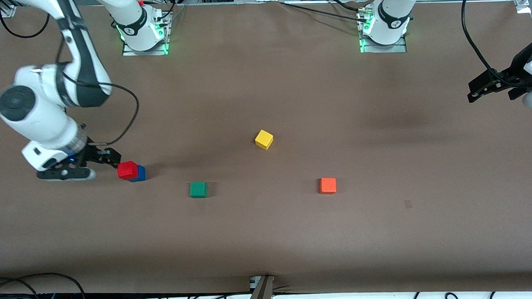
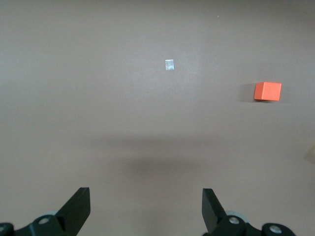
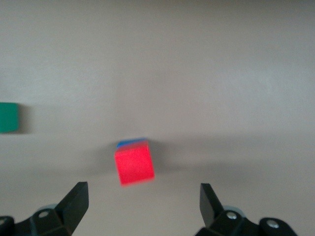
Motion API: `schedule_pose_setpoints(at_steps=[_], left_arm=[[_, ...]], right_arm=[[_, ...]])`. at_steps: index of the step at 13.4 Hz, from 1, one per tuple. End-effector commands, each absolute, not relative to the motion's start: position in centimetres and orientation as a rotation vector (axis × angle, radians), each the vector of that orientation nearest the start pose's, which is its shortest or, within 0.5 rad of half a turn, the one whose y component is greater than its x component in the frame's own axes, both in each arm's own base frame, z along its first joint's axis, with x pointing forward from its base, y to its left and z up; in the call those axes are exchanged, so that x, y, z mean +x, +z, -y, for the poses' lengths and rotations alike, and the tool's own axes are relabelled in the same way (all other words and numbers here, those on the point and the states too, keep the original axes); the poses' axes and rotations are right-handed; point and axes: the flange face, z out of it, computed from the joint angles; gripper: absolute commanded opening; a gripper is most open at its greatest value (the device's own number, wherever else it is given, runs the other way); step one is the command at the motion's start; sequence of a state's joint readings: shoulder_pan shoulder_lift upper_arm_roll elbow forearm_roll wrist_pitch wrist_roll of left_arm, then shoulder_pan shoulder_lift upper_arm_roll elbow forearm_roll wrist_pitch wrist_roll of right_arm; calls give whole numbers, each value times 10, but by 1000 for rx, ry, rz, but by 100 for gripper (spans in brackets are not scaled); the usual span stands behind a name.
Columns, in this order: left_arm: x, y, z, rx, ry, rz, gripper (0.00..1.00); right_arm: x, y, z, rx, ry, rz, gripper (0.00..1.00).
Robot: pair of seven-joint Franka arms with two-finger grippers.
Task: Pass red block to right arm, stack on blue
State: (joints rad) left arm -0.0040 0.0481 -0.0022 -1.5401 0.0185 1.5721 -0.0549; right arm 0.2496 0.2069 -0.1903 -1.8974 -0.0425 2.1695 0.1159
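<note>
The red block point(image 1: 127, 169) sits on top of the blue block point(image 1: 140, 174) and hides most of it, toward the right arm's end of the table. My right gripper point(image 1: 104, 167) is open and empty, raised well above the height of the stack and apart from it. In the right wrist view the red block point(image 3: 134, 163) lies ahead of my open right gripper point(image 3: 142, 201), with a blue edge point(image 3: 131, 142) showing past it. My left gripper point(image 1: 490, 86) is open and empty, waiting at the left arm's end of the table; it also shows in the left wrist view point(image 2: 146, 206).
A green cube point(image 1: 198, 189) lies beside the stack, toward the table's middle; it also shows in the right wrist view point(image 3: 9, 118). A yellow cube point(image 1: 263, 139) lies mid-table. An orange cube point(image 1: 327, 185) lies nearer the front camera, also in the left wrist view point(image 2: 267, 91).
</note>
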Motion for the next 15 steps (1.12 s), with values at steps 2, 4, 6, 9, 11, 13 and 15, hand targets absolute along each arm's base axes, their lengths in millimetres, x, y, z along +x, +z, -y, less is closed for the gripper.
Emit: schedule_pose_setpoints(at_steps=[2,4,6,9,11,13,15], left_arm=[[573,618,2,-3126,21,48,100],[573,616,1,-3125,28,48,100],[573,616,0,-3125,35,51,100],[573,617,3,-3118,30,43,100],[572,617,7,-3115,35,34,100],[572,618,7,-3115,32,34,100],[572,618,7,-3115,32,34,100]], right_arm=[[590,491,-34,-3086,52,-141,100],[574,535,-24,-3076,150,-156,100],[555,575,-18,-3072,169,-152,100],[542,594,-17,-3081,151,5,100],[543,598,-22,-3082,156,26,100],[545,603,-26,-3082,151,29,100],[543,605,-27,-3083,152,35,100]])
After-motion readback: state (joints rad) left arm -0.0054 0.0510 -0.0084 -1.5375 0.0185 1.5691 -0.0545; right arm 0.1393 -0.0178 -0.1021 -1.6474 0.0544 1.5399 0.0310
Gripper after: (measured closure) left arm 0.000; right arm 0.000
